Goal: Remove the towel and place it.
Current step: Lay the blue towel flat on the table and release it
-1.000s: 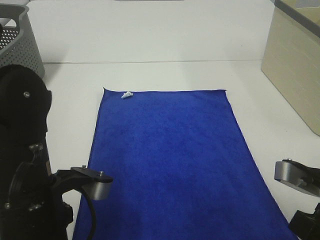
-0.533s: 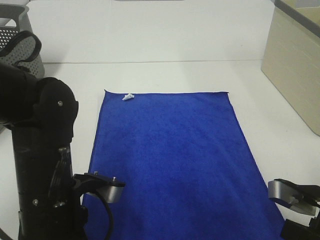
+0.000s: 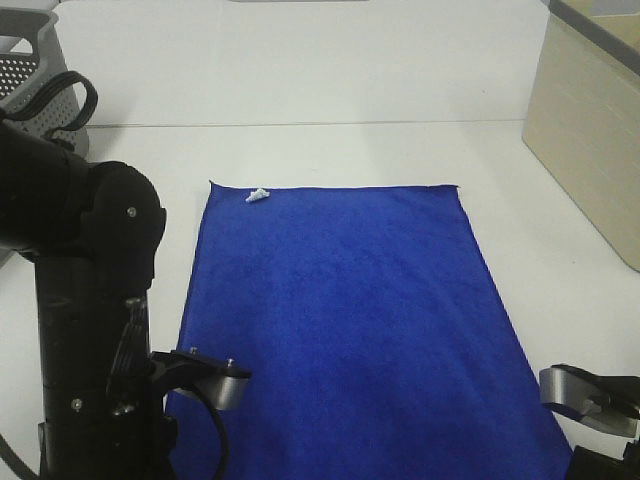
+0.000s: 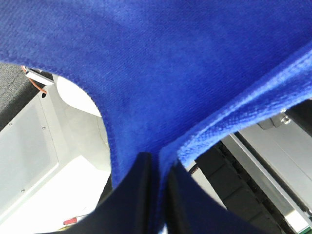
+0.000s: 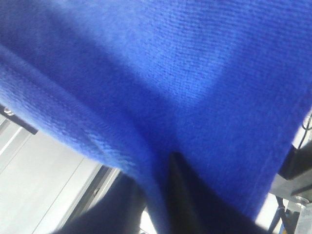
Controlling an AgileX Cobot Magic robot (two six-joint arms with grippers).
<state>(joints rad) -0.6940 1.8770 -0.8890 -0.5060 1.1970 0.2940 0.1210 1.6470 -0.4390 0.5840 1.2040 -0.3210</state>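
Note:
The royal-blue towel [image 3: 345, 310] lies spread flat and lengthwise on the white table, its small white tag [image 3: 257, 194] at the far left corner. My left gripper [image 4: 156, 183] is shut on the towel's near left edge; blue cloth [image 4: 161, 73] is pinched between the dark fingers and fills that wrist view. My right gripper [image 5: 163, 195] is shut on the near right edge, with cloth [image 5: 161, 73] folded between its fingers. In the high view both grippers are below the frame; only the left arm [image 3: 85, 320] and part of the right arm [image 3: 595, 400] show.
A grey perforated basket [image 3: 35, 85] stands at the far left, partly behind the left arm. A beige box [image 3: 590, 130] stands at the right edge. The white table [image 3: 330, 150] extends beyond the towel's far end.
The left arm has shifted slightly down and rightward at the towel's near left. The right arm has dropped lower toward the near edge. The towel's far edge has slid slightly nearer.

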